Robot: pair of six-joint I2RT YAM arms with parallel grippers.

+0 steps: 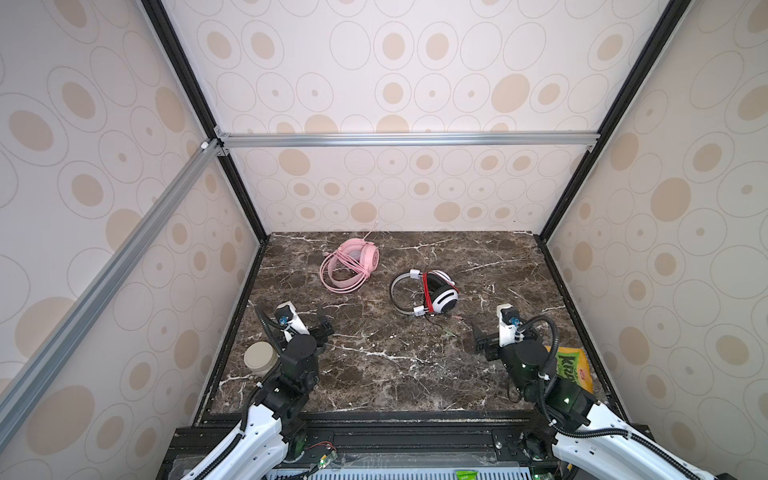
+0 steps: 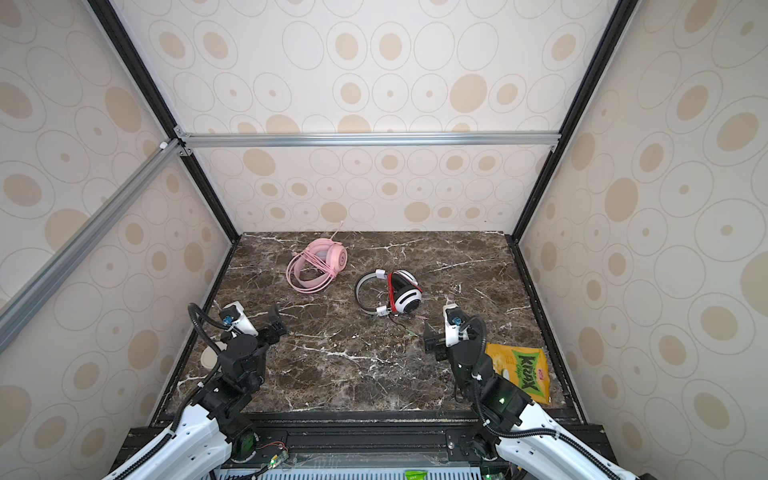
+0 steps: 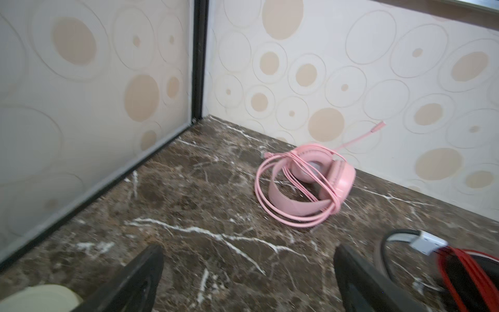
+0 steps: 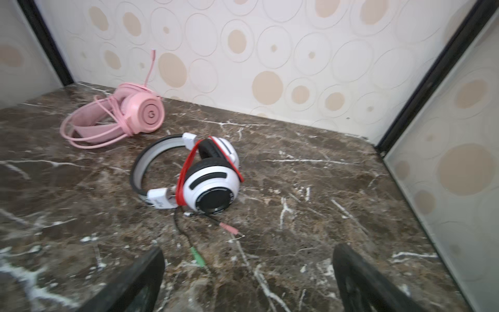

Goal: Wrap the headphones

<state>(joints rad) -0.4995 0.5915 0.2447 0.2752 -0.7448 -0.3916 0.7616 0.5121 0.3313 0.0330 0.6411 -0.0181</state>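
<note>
Jaws spread wide on both our arms, empty.
We see the pink headset (image 1: 368,257) and the white-and-black headset (image 1: 444,298) apart on the bench (image 1: 374,374), cables wound round them.

Marble top (image 1: 374,365): pink headset (image 1: 351,266); white headset (image 1: 428,293); bag (image 2: 519,370)

White arms (image 1: 257,436), black joints (image 1: 301,347), ribbed cables (image 1: 554,332)

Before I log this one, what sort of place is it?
Probably a robot recording booth, not a home: patterned wall panels on an aluminium frame box in a marble-look tabletop.
</note>
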